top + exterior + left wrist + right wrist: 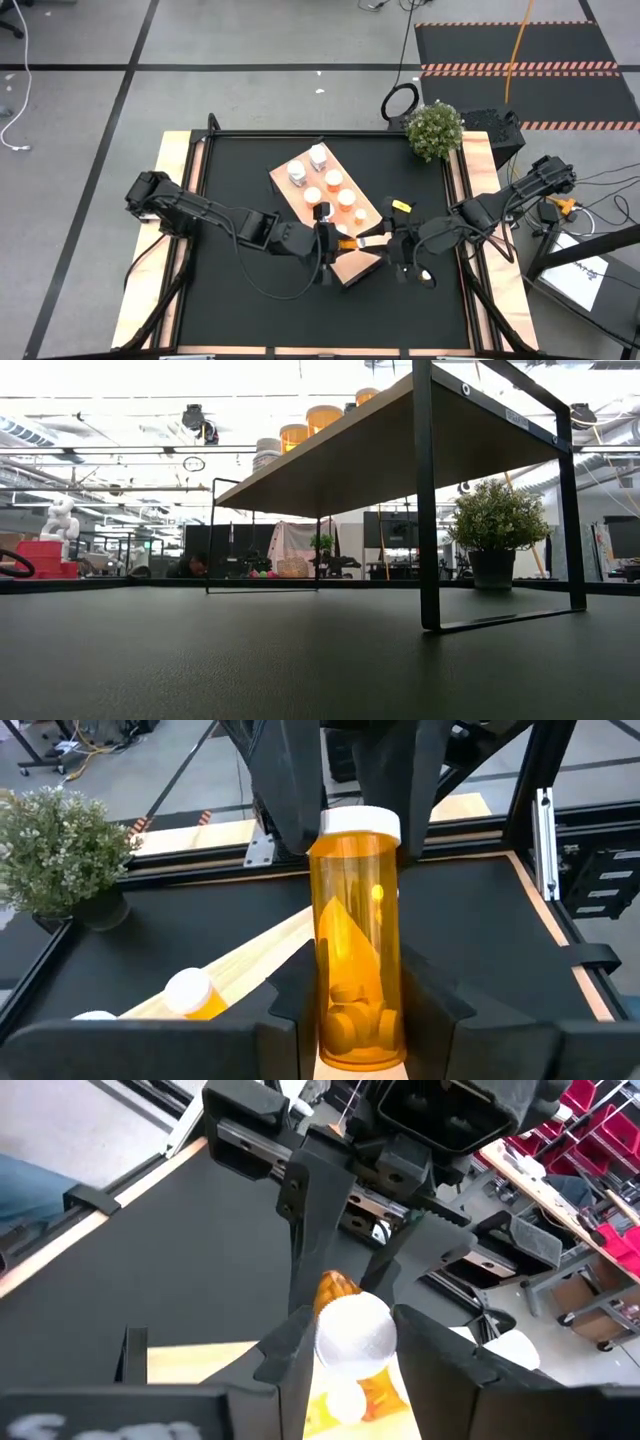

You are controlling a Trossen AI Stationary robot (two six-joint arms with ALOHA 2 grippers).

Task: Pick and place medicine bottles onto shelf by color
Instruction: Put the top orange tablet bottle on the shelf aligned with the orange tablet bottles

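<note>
Met over the near end of the shelf [335, 215], both claws on one orange bottle [358, 960] w/ white cap: left claw [362, 1010] closed around its lower body, fingers [285, 1010] flanking it on both sides; right claw [350, 1342] pinched on the cap end, fingers [285, 1350] either side of the cap (body visible below it). Held upright in left wrist view, above the light-wood board. Seen from above, handover spot at the shelf's near corner, approx. centre of the black desk [250, 290]. Other bottles [325, 180] stood on the shelf's far half: white ones at the far end, orange-bodied w/ white caps nearer the claws. Small yellow item [401, 206] lay on the desk just right of the shelf; potted plant [435, 130] at the far right corner.
</note>
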